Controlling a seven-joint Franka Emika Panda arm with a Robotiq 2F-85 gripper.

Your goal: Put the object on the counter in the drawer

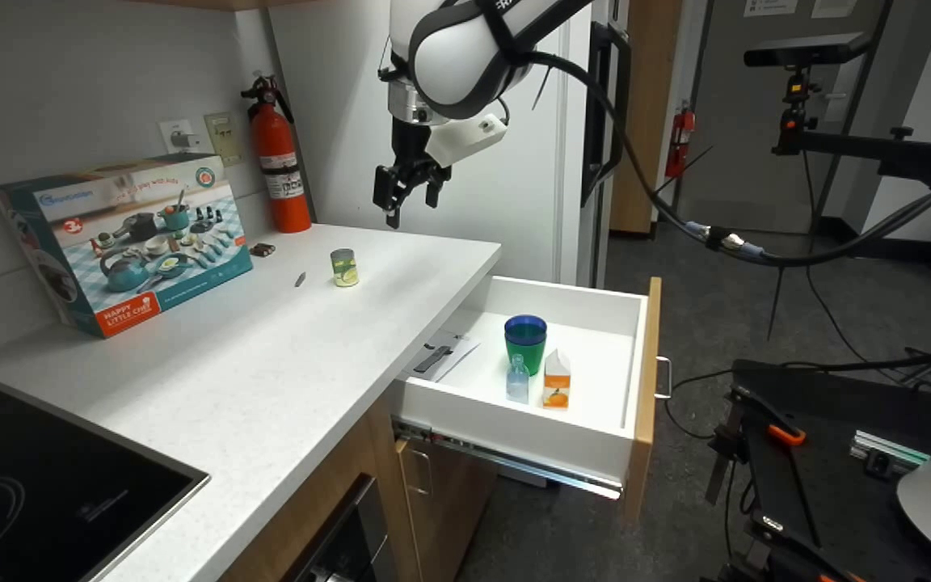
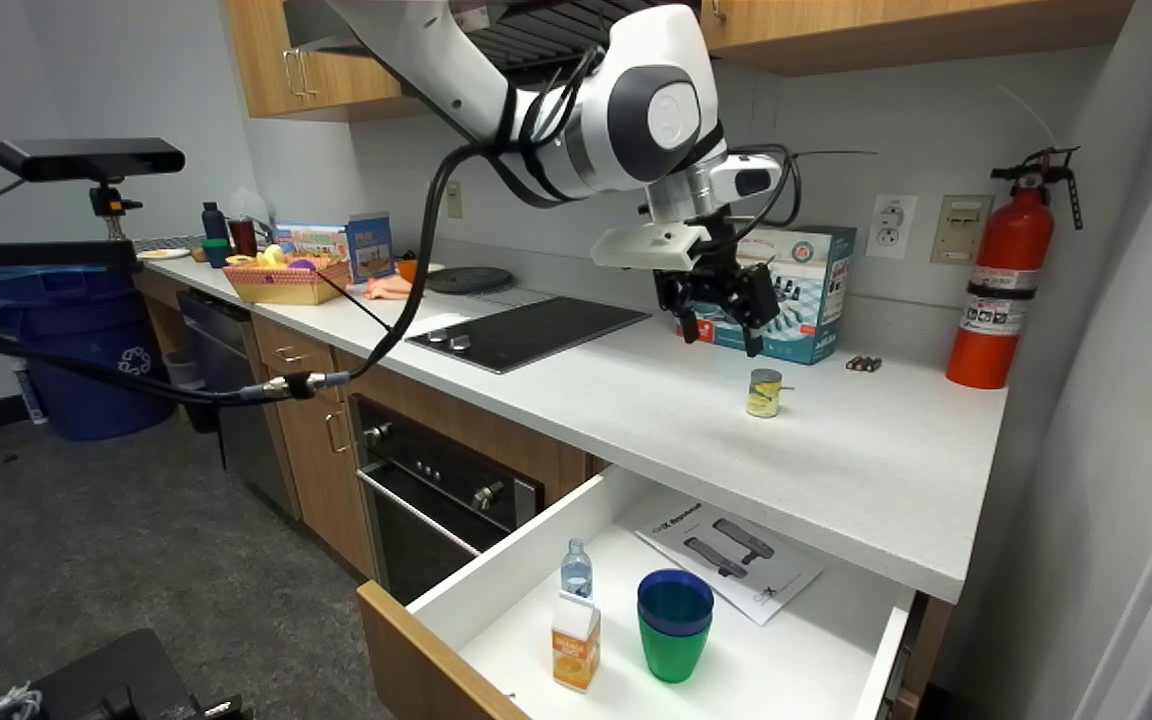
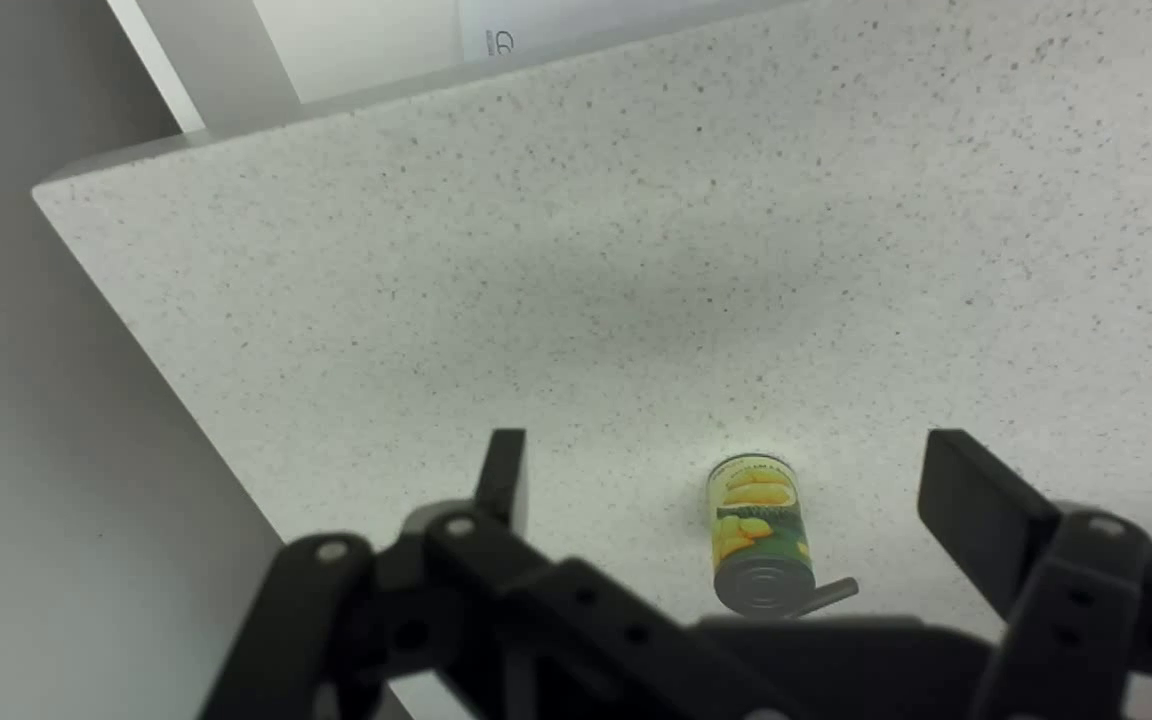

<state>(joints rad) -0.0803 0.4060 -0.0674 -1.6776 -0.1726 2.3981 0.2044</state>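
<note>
We see the small yellow-green can (image 3: 761, 520), its label printed with yellow fruit, standing upright on the counter (image 1: 263, 372). A short dark rod (image 3: 826, 597) lies near it. Above, the claw (image 2: 722, 336) hangs clear of the can, its two sides spread wide apart; from the wrist view we find the can in the gap between them. In both exterior views the drawer (image 1: 599, 347) stands pulled out below the edge of the counter. Inside it we make out a blue cup (image 2: 675, 600) nested in a green cup (image 2: 674, 655), a carton (image 2: 576, 645) with an orange on it, a pale blue bottle (image 2: 576, 570) just beside the carton, and a printed sheet (image 2: 731, 555) lying flat. Farther along, a toy cookware box (image 1: 150, 234) lettered "Happy Little Chef" stands near the wall, with a few small dark cylinders (image 2: 863, 364) by its end and a red fire extinguisher (image 1: 278, 170) beyond. A black cooktop (image 1: 45, 485) is set into the counter, and past it, in an exterior view, we spot a filled basket (image 2: 286, 287).
</note>
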